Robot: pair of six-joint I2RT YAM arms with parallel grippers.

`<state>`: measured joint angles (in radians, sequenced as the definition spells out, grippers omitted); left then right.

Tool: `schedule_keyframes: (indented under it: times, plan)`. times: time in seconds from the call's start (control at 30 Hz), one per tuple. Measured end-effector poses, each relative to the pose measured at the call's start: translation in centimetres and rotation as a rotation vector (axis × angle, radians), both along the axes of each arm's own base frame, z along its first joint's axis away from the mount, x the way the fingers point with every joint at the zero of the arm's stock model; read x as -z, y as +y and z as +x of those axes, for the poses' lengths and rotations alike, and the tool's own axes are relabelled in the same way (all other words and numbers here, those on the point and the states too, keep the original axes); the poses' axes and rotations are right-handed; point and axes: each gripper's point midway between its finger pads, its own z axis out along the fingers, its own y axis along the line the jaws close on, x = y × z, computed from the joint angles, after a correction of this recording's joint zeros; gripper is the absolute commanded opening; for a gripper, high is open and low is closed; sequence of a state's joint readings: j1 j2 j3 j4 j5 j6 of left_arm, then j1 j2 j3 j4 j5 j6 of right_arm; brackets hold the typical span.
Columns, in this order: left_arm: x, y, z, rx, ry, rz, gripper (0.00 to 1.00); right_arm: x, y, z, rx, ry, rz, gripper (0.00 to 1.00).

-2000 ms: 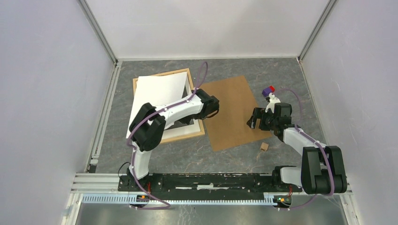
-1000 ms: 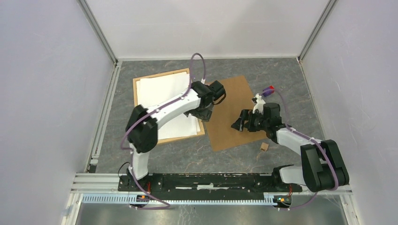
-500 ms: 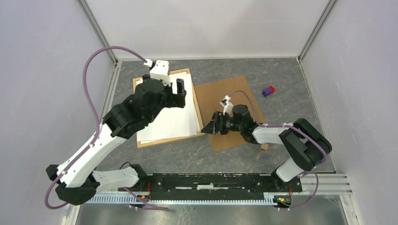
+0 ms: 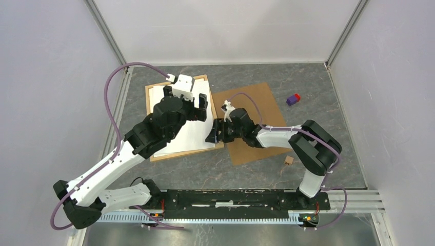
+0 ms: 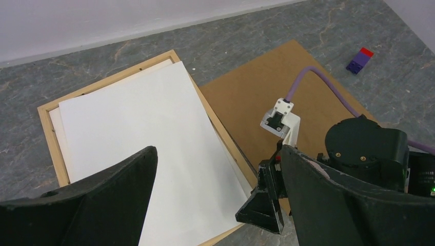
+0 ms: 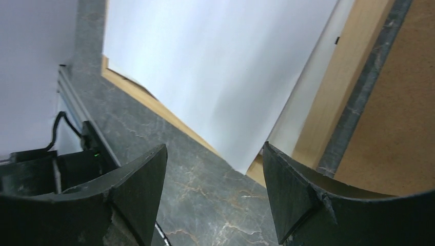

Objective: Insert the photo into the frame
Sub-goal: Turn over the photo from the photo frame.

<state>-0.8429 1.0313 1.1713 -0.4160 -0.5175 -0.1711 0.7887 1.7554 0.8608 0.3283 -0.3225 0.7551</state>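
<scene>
The frame [image 4: 179, 154] of light wood lies flat on the left half of the table. A white sheet [image 5: 143, 143] rests on it, slightly skewed; I take it for the photo lying face down, its printed side hidden. My left gripper [image 5: 216, 154] hangs open above the sheet's right part and touches nothing. My right gripper [image 6: 215, 148] is open, low at the frame's near right corner. The sheet's near corner [image 6: 240, 166] shows between its fingers. In the top view it sits at that corner [image 4: 213, 134].
A brown backing board [image 4: 256, 123] lies right of the frame, under the right arm. A purple and red block [image 4: 293, 99] sits at the back right, and a small wooden cube [image 4: 289, 160] near the board's front. Grey walls close in the left, right and back.
The left gripper let go of the sheet, opened wide and rose back; the sheet now lies flat. The right arm swept left across the board to the frame's corner, its jaws narrowing.
</scene>
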Motion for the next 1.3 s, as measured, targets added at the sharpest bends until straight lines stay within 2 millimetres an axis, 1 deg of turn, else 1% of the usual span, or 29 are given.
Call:
schedule_keyframes:
  times: [0.07, 0.13, 0.23, 0.4, 0.53, 0.77, 0.9, 1.07, 1.2, 1.3]
  plan:
    - [0.5, 0.4, -0.3, 0.001, -0.005, 0.001, 0.96, 0.7, 0.0, 0.3, 0.006, 0.007, -0.038, 0.73]
    - [0.5, 0.9, -0.7, 0.0, -0.019, -0.004, 0.95, 1.5, 0.0, 0.4, 0.01, 0.016, -0.076, 0.71]
    - [-0.6, 1.6, -1.2, 0.0, -0.058, -0.033, 0.95, 2.6, 0.3, 0.4, 0.011, 0.039, -0.127, 0.68]
    - [-2.7, 2.7, -1.9, -0.005, -0.124, -0.096, 0.95, 2.8, 1.4, 0.5, 0.003, 0.049, -0.176, 0.68]
    - [-3.3, 3.2, -2.1, -0.015, -0.149, -0.12, 0.95, 2.8, 1.7, 0.3, 0.008, 0.067, -0.172, 0.67]
    - [-3.4, 3.8, -2.4, -0.02, -0.166, -0.138, 0.95, 2.4, 2.2, 0.4, 0.063, 0.128, -0.063, 0.61]
    - [-3.7, 4.1, -2.4, -0.026, -0.174, -0.146, 0.95, 1.4, 3.0, 0.6, 0.106, 0.177, 0.053, 0.59]
    - [-3.7, 4.4, -2.3, -0.032, -0.177, -0.15, 0.94, 0.1, 4.6, 1.7, 0.151, 0.223, 0.193, 0.54]
    - [-3.7, 4.5, -2.2, -0.03, -0.177, -0.151, 0.94, 0.0, 5.2, 2.0, 0.181, 0.262, 0.249, 0.54]
    - [-3.7, 4.4, -2.2, -0.023, -0.176, -0.152, 0.94, 0.5, 4.8, 1.8, 0.206, 0.293, 0.262, 0.55]
